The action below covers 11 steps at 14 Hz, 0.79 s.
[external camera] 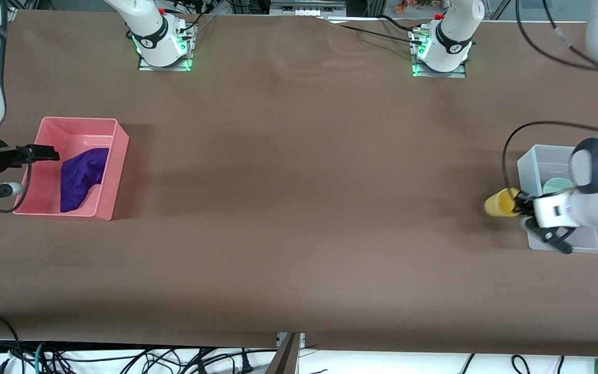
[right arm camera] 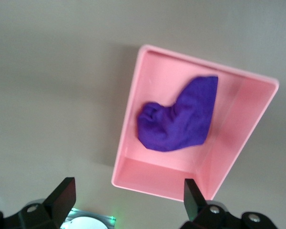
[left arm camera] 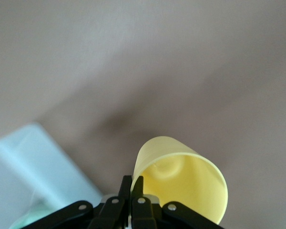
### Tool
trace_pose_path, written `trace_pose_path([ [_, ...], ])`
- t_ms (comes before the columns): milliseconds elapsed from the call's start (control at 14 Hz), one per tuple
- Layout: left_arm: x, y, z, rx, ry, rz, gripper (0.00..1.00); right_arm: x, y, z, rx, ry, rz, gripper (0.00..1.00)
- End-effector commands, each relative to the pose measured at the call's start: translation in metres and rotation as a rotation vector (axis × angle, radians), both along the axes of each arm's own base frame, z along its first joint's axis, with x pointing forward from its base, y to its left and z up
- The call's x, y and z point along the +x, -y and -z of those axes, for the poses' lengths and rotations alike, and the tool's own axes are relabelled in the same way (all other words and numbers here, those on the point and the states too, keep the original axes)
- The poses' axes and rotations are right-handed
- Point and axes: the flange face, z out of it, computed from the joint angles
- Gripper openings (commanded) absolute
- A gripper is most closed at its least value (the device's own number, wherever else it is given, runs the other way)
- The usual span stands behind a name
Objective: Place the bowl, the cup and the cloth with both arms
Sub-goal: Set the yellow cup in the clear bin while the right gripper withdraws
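The purple cloth (external camera: 82, 176) lies crumpled in the pink bin (external camera: 117, 156); it also shows in the right wrist view (right arm camera: 178, 117). My right gripper (external camera: 44, 154) is open and empty above that bin's outer edge (right arm camera: 128, 195). My left gripper (external camera: 520, 203) is shut on the rim of the yellow cup (external camera: 500, 203). It holds the cup tipped on its side above the table, just beside the clear bin (external camera: 533, 156). In the left wrist view the fingers (left arm camera: 132, 185) pinch the cup's wall (left arm camera: 181, 179). The mint-green bowl (external camera: 558, 186) sits in the clear bin, partly hidden by the left arm.
The pink bin stands at the right arm's end of the table, and its rim shows in the right wrist view (right arm camera: 157, 188). The clear bin stands at the left arm's end, with a corner in the left wrist view (left arm camera: 33, 157). Brown table (external camera: 299, 208) lies between them. Cables hang at the front edge.
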Motion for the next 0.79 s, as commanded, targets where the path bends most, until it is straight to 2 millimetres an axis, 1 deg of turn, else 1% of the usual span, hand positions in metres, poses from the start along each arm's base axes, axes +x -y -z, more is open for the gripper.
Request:
trace_pose_path([
  [0, -0.023, -0.042, -0.047, 0.116, -0.054, 0.087, 0.00, -0.007, -0.023, -0.052, 0.008, 0.072, -0.044, 1.00],
  [71, -0.030, -0.062, -0.053, 0.180, -0.072, 0.131, 0.00, -0.013, -0.024, -0.076, -0.023, 0.113, -0.058, 1.00],
  [143, -0.035, -0.081, -0.049, 0.221, -0.095, 0.170, 0.00, -0.018, -0.024, -0.099, -0.041, 0.163, -0.065, 1.00],
  [214, -0.038, -0.101, -0.039, 0.236, -0.092, 0.191, 0.00, -0.023, -0.025, -0.117, -0.038, 0.198, -0.066, 1.00],
  [286, -0.040, -0.116, -0.026, 0.234, -0.064, 0.221, 0.00, -0.027, -0.026, -0.125, -0.037, 0.209, -0.070, 1.00],
  [357, -0.046, -0.134, -0.011, 0.226, -0.026, 0.250, 0.00, -0.030, -0.027, -0.126, -0.051, 0.198, -0.076, 1.00],
  [429, -0.055, -0.153, 0.007, 0.209, -0.001, 0.240, 0.00, -0.028, -0.029, -0.123, -0.066, 0.202, -0.088, 1.00],
  [500, -0.058, -0.159, 0.022, 0.197, 0.020, 0.237, 0.00, -0.029, -0.032, -0.121, -0.061, 0.190, -0.096, 1.00],
  [571, -0.058, -0.160, 0.031, 0.189, 0.024, 0.238, 0.00, -0.029, -0.044, -0.122, -0.062, 0.189, -0.108, 1.00],
  [643, -0.058, -0.158, 0.034, 0.175, 0.024, 0.227, 0.54, -0.033, -0.061, -0.124, -0.060, 0.178, -0.101, 1.00],
  [714, -0.058, -0.156, 0.036, 0.167, 0.020, 0.228, 1.00, -0.035, -0.068, -0.124, -0.064, 0.165, -0.031, 1.00],
])
